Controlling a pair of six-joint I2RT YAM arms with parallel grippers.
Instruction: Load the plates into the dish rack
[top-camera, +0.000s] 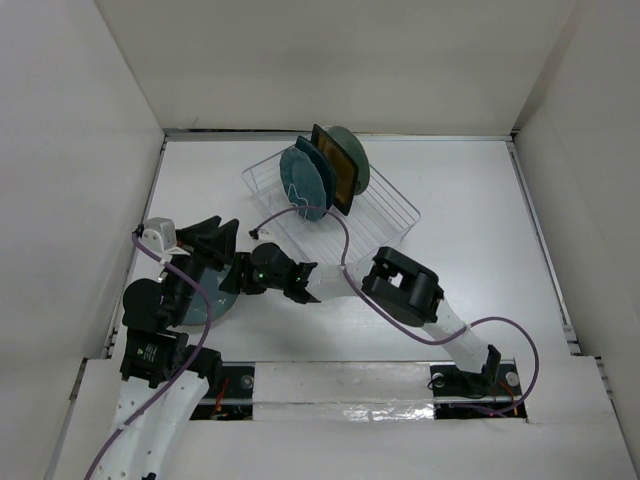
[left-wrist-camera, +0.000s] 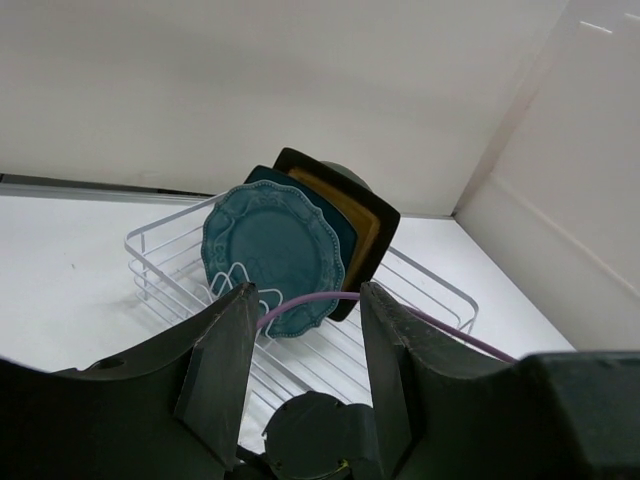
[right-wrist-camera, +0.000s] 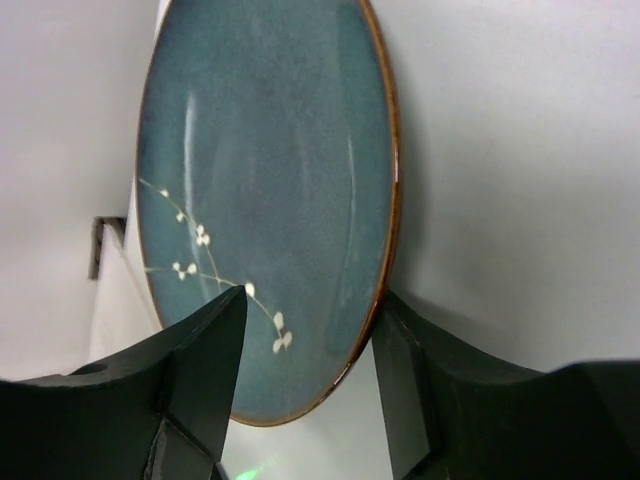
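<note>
Dark fingers (left-wrist-camera: 225, 360) of the left gripper (left-wrist-camera: 305, 300) are filling the bottom of the left wrist view, standing well apart and holding nothing. A purple cable (left-wrist-camera: 440, 325) is crossing the gap. Beyond it the dish rack (left-wrist-camera: 160, 250) is sitting at mid-frame with four plates standing on edge. A scalloped teal plate (left-wrist-camera: 272, 255) is in front, then a dark teal plate (left-wrist-camera: 322, 203) and a yellow plate (left-wrist-camera: 362, 232) with a dark rim. A green plate (left-wrist-camera: 352, 178) is peeking out at the back.

From the right wrist, the right gripper (right-wrist-camera: 310, 300) is also standing open, its fingers rising from the lower corners. A round blue plate (right-wrist-camera: 270, 160) with a brown rim and a white flower sprig is filling the upper middle. Its lower edge is running behind both fingertips, and I cannot tell whether they are touching it.

From overhead, that blue plate is lying on the table (top-camera: 480, 230) at lower left, partly under the left arm, well apart from the rack at upper centre.
</note>
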